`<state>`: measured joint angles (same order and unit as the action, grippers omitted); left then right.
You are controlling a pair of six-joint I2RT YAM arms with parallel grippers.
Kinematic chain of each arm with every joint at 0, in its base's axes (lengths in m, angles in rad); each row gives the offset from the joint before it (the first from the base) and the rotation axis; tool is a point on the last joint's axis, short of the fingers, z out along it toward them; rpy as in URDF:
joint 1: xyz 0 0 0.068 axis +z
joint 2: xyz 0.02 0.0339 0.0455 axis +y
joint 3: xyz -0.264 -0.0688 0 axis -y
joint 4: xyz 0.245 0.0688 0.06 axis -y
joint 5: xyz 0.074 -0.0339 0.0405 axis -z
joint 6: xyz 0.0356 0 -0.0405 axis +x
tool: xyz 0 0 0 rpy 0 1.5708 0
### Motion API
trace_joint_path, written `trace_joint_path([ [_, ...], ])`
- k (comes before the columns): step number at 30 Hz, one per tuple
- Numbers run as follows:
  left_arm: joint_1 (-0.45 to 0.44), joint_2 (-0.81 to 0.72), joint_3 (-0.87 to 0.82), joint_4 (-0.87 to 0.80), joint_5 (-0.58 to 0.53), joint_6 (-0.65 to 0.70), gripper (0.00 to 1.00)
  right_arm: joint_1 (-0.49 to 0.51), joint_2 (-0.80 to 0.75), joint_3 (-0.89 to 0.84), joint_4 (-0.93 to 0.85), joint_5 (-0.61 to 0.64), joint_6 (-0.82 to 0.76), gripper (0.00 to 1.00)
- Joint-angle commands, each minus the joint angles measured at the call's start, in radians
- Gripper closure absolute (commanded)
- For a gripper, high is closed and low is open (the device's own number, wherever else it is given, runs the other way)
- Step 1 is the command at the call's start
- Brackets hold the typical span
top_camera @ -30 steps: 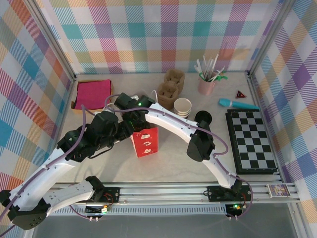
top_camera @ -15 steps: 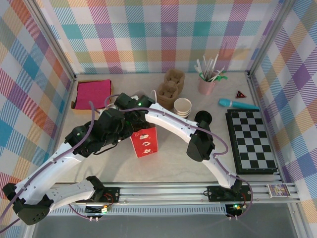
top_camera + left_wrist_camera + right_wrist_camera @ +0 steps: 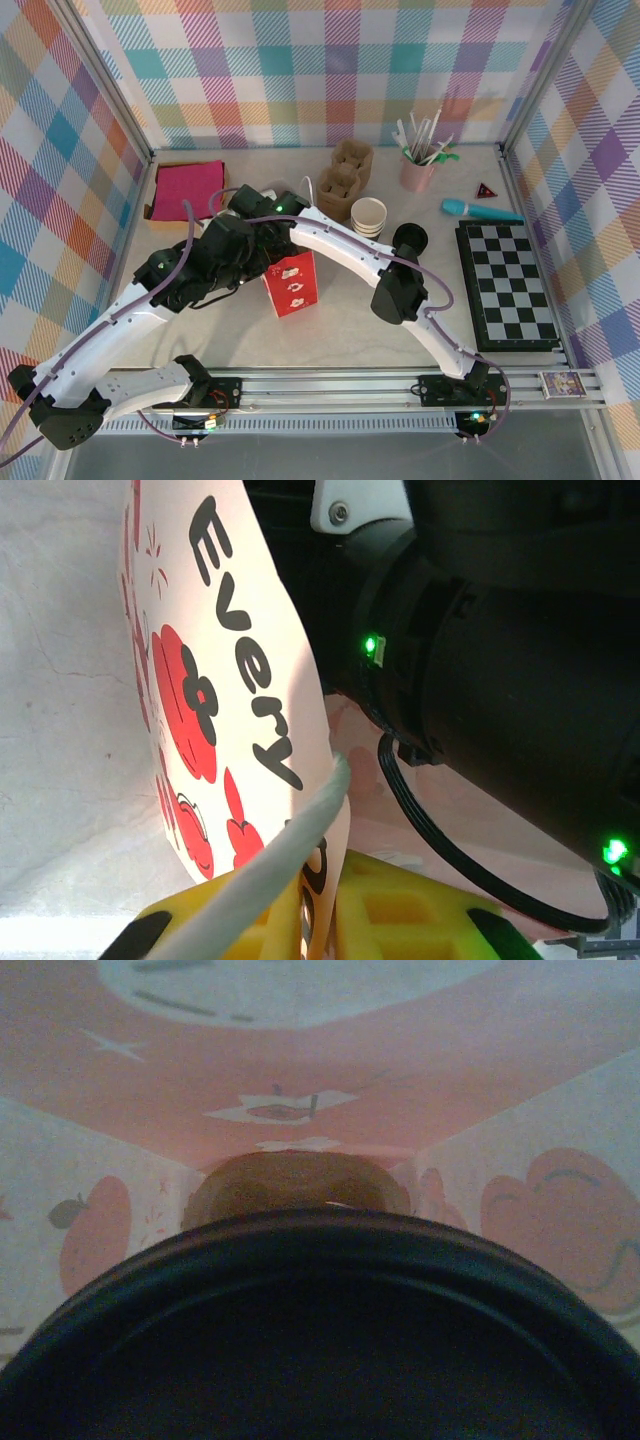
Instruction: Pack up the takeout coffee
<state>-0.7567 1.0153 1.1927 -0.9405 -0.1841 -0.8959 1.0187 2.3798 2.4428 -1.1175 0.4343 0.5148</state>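
The overhead camera gives you the layout. The red paper bag (image 3: 293, 284) stands upright mid-table. The left arm (image 3: 130, 320) reaches in from the near left to the bag's left edge. The right arm (image 3: 345, 243) arches over from the near right and bends down at the bag's mouth. Behind the bag sit a cardboard cup carrier (image 3: 342, 180), a stack of paper cups (image 3: 368, 215) and loose black lids (image 3: 410, 238). The chessboard (image 3: 505, 285) lies well off to the right.

The left wrist camera gives you the grip up close. The left gripper (image 3: 318, 925) is clamped on the bag's rim. Its yellow pads (image 3: 400, 915) press on the paper wall from either side, and a white strip (image 3: 300, 845) runs into the pinch. The wall beside them carries the black lettering "Every" and red drawings. Just past it you see the right arm's black wrist (image 3: 500, 680), its green lights lit.

The right wrist camera looks down into the bag, and there you find the takeout coffee (image 3: 320, 1340). It sits inside, between pink walls with apple prints showing through. Its round black lid (image 3: 320, 1290) is close to the lens, and the dark brown lower band (image 3: 295, 1185) curves beyond it. You cannot tell whether the cup rests on the bag's floor. The right gripper is most likely closed on the cup.
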Motion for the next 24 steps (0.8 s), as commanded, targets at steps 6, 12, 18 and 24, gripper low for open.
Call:
trace_joint_path([
  [6, 0.013, 0.009, 0.024, -0.010, 0.042, 0.025, 0.86, -0.011, 0.050, 0.036, 0.015, -0.008, 0.002, 0.58],
  [12, 0.015, 0.001, 0.020, -0.012, 0.041, 0.020, 0.86, -0.011, 0.071, 0.032, 0.009, -0.026, 0.005, 0.58],
  [18, 0.017, -0.011, 0.013, -0.012, 0.036, 0.013, 0.86, -0.012, 0.085, 0.030, -0.003, -0.047, 0.007, 0.58],
  [24, 0.021, -0.011, 0.013, -0.012, 0.041, 0.015, 0.86, -0.011, 0.089, 0.017, -0.006, -0.058, 0.005, 0.58],
])
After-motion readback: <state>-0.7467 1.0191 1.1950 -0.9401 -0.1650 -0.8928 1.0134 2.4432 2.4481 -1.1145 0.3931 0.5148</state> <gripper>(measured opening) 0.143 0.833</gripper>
